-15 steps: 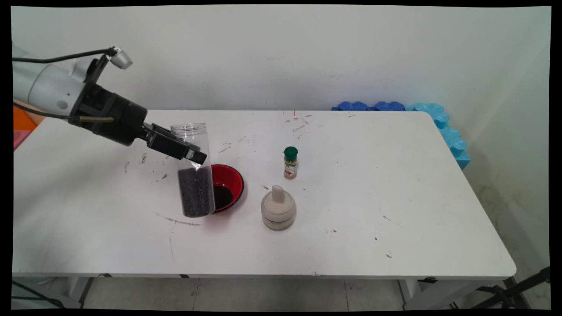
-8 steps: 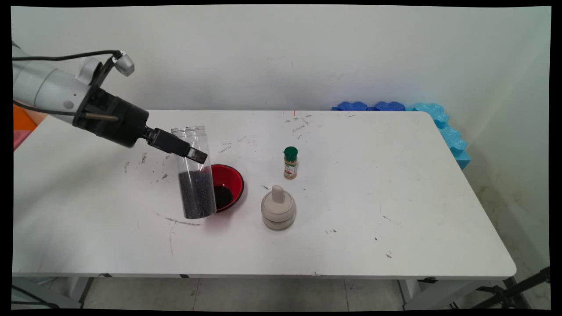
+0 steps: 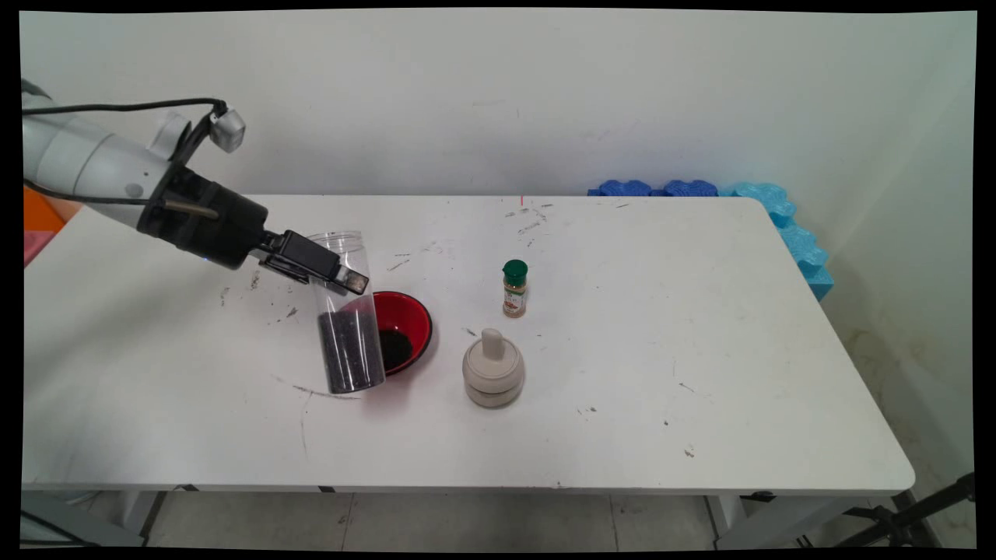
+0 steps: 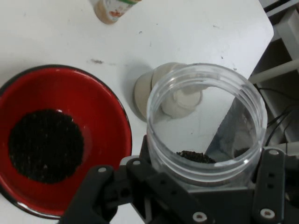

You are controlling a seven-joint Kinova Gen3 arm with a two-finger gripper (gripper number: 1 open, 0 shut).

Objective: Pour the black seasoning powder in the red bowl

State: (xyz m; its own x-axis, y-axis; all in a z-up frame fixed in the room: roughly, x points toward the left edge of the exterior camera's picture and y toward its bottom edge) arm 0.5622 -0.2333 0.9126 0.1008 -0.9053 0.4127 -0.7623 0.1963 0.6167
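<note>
Lowered beside red bowl [image 3: 403,333]; gripper [image 3: 342,276] clasps clear jar [image 3: 348,327], half-full of dark grains.

Red bowl [image 3: 401,330] crowds the jar [image 3: 348,327] (right side); table's [image 3: 700,311] right half open.

1. Clear plastic jar [image 3: 346,311], lidless, part-filled with dark grains, nearly upright, clamped between the gripper [image 3: 336,272] fingers.
2. Red bowl [image 3: 405,330] holding dark grains, just beside the jar, below the gripper.

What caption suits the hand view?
Gripper holds an open clear jar of dark grains beside a red bowl with more.
</note>
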